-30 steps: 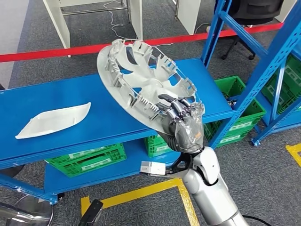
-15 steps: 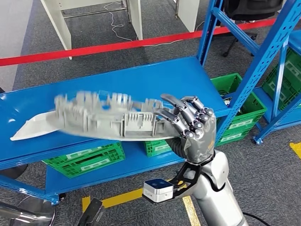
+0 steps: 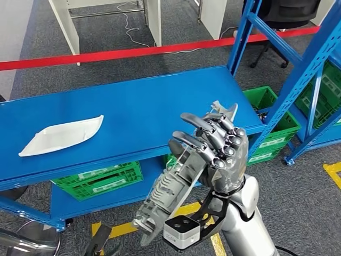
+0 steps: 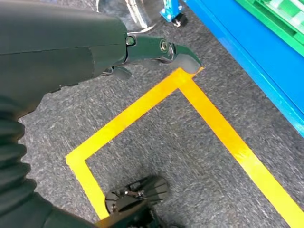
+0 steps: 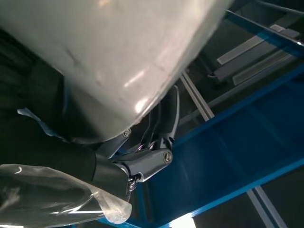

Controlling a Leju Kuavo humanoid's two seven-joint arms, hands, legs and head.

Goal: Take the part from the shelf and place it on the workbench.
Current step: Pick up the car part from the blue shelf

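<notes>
We see the blue workbench (image 3: 132, 114) carrying a white trim piece (image 3: 60, 136). Our right hand (image 3: 217, 154) clamps the grey wheel-cover part (image 3: 172, 194), tilted edge-on before the bench. Our left hand (image 4: 157, 50) seems empty, fingers apparently apart.

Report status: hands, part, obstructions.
Right hand grips the hubcap, tilted steeply, short of the workbench. Left hand holds nothing, above floor. White trim piece lies on the workbench's left.

silver right arm (image 3: 245, 224), dark metallic fingers (image 3: 209, 136), clear plastic film, grey ribbed wrist cover (image 4: 12, 156)
</notes>
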